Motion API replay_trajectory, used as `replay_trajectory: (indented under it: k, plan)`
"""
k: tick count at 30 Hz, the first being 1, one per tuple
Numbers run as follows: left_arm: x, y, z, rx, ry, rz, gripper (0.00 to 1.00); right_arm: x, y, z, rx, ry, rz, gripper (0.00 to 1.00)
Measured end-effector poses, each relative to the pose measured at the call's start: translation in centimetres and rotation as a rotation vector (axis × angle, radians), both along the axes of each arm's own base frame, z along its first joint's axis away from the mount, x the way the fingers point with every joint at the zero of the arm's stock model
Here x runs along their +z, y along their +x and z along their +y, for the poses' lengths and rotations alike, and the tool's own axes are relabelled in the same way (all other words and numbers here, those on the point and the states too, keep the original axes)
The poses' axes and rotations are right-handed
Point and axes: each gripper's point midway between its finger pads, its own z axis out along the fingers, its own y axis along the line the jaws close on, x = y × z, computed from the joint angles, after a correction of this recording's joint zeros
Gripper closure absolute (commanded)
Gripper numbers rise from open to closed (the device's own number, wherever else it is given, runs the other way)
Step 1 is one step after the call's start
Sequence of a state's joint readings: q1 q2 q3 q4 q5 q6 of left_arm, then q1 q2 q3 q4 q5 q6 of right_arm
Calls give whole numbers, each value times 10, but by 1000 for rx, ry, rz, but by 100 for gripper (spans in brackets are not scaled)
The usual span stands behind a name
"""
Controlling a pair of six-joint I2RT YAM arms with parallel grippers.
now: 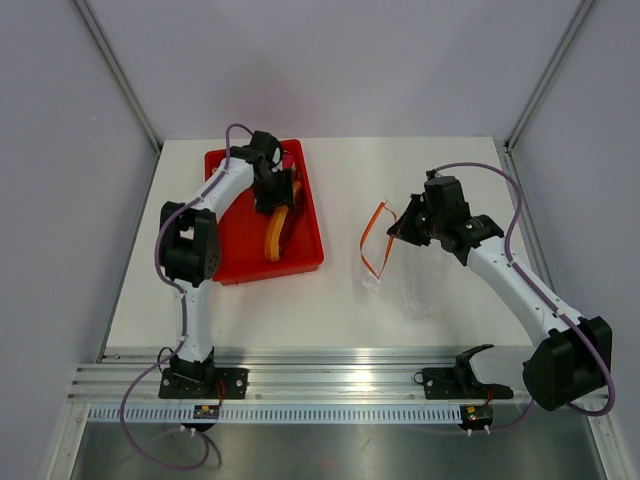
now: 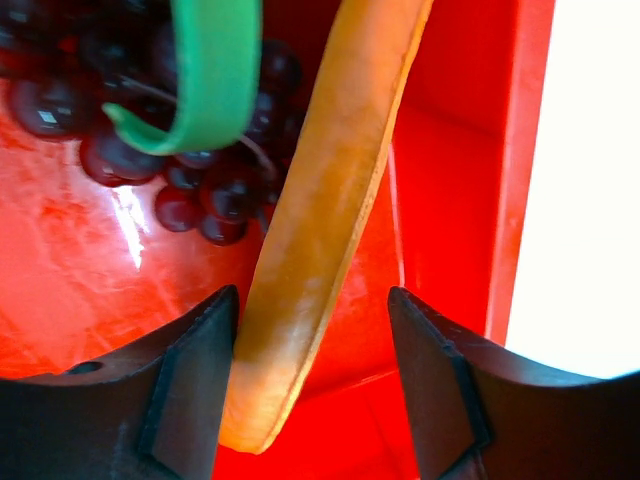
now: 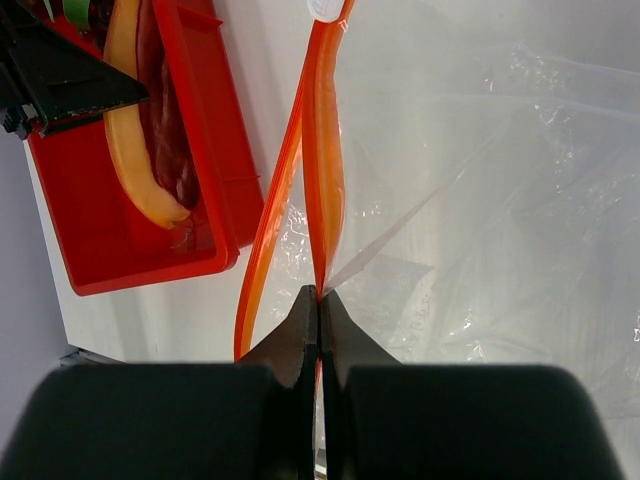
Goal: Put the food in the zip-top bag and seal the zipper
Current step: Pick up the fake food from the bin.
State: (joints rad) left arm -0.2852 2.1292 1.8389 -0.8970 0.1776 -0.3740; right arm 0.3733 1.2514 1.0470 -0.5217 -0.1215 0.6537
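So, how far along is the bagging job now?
Done: the right gripper pinches the orange zipper strip of the clear plastic bag, mouth open. In hand: the open left gripper straddles a long tan curved food piece in the red plastic bin. Remaining: bagging all food, sealing.

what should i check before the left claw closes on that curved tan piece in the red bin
1. The curved tan piece sits between the fingers of the left claw: ok
2. The left claw is gripping it: not ok, there is a gap on one side
3. The grapes are outside the fingers: ok
4. The right claw is shut on the zipper: ok
5. The zip-top bag has its mouth open: ok, the orange strips are parted
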Motion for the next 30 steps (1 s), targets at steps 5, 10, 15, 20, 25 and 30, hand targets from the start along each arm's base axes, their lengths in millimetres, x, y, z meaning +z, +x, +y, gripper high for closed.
replay_trajectory:
  k: [5, 10, 15, 20, 25, 30]
  plan:
    - [1, -3, -8, -11, -18, 6, 41, 0, 0, 0, 0, 0, -1, 100]
    - [1, -4, -14, -13, -20, 6, 46, 0, 0, 0, 0, 0, -1, 100]
    - [3, 13, -26, -17, -1, -22, 58, 0, 0, 0, 0, 0, -2, 100]
    - [0, 18, -29, -14, 31, -33, 91, 3, -1, 0, 1, 2, -8, 100]
    - [8, 19, -28, -19, 52, -48, 100, 3, -1, 0, 3, 2, -9, 100]
    - [50, 4, -14, -4, 61, -141, 100, 3, -2, 0, 5, 2, -4, 100]
